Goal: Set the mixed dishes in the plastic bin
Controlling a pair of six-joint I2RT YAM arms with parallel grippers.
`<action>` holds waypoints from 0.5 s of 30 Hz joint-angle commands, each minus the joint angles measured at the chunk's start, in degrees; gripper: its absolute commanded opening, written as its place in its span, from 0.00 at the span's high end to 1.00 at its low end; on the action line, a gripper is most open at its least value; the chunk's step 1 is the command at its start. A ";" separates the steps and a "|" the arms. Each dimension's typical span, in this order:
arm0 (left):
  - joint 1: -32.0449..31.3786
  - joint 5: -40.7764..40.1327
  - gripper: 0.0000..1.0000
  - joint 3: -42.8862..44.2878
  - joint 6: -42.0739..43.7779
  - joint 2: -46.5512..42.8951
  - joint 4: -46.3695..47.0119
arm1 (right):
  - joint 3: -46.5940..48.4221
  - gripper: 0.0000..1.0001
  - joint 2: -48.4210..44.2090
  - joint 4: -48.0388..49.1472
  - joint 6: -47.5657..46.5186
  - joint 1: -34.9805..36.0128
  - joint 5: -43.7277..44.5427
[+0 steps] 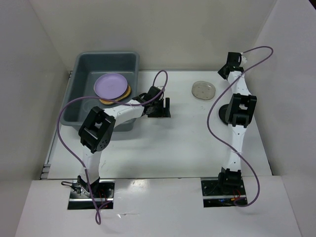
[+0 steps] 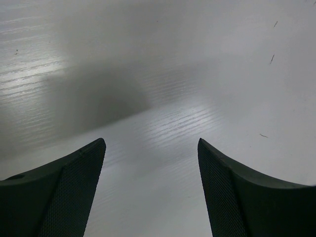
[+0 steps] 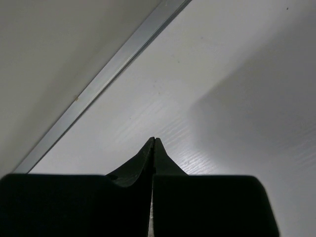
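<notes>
Left pincer [image 2: 150, 142] hangs released above the white table [image 1: 187, 143]; just left of it the grey-blue plastic bin [image 1: 79, 98] sits mouth up, long axis near-to-far, holding the lavender round plate [image 1: 111, 85]; right pincer [image 3: 154, 143] clenched, empty

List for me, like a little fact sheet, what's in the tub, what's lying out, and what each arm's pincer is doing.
bin: grey-blue plastic bin, far left of the table
inside the bin: lavender plate on top of a second dish, of which only an orange-tan edge shows
out on the table: small translucent dish
left pincer: open, empty, over bare table just right of the bin
right pincer: shut, empty, at the table's far edge by the wall
</notes>
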 commanded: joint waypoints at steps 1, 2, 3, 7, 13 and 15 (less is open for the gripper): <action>0.04 -0.88 0.18 -0.31 -0.18 -3.04 -0.30 | 4.71 1.00 3.58 -3.91 -1.19 -0.50 0.14; 0.04 -1.40 0.18 0.21 -0.18 -3.04 -0.30 | 5.41 1.00 4.11 -4.52 -1.19 -0.50 0.14; 0.04 -1.41 0.16 0.22 -0.18 -3.04 -0.30 | 5.41 1.00 4.12 -4.52 -1.19 -0.50 0.14; 0.04 -1.41 0.16 0.74 -0.18 -2.51 -0.30 | 3.75 1.00 5.44 -5.05 -1.19 -0.50 0.14; 0.04 -1.41 0.16 0.75 -0.71 -2.51 -0.30 | -0.73 1.00 3.94 -4.44 -0.66 -0.50 -1.61; 0.04 -1.41 0.15 0.75 -0.71 -2.51 0.22 | -2.40 1.00 2.63 -3.91 -0.66 -0.50 -2.23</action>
